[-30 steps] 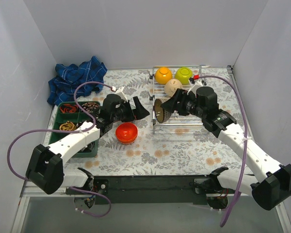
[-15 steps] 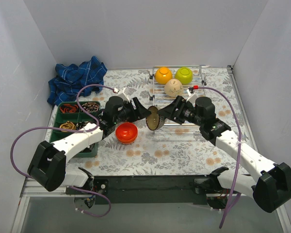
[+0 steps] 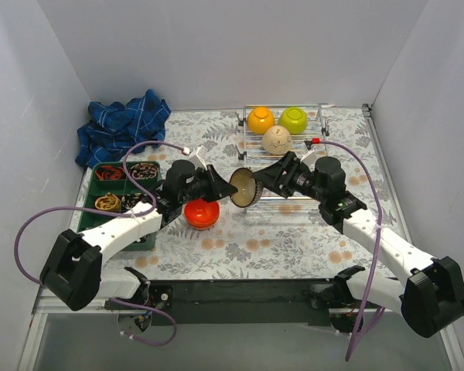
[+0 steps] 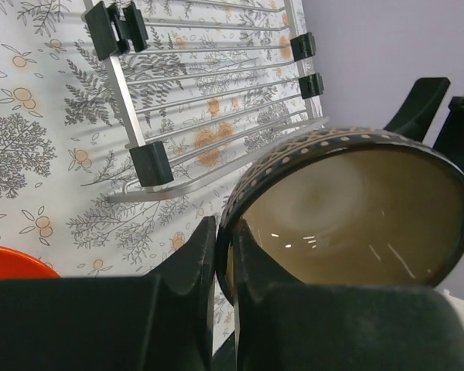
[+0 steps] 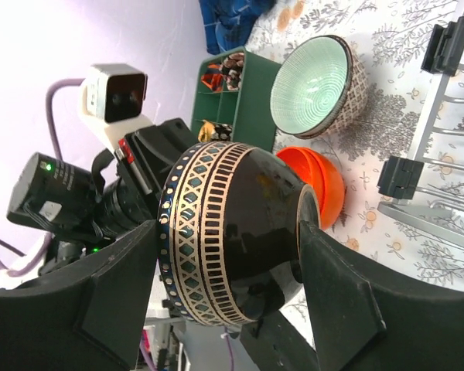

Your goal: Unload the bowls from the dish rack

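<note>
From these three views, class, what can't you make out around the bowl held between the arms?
- Top view: the blue-green bowl, hidden under the left arm.
- Left wrist view: foot of the dark bowl, turned away; lower rim behind the left gripper.
- Right wrist view: left gripper's fingertips, behind the dark bowl.
- Top view: part of the dish rack, under the right arm.

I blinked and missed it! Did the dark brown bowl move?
Yes. The dark brown bowl has moved left, off the dish rack's left edge, toward the left gripper, which now pinches its rim.
</note>
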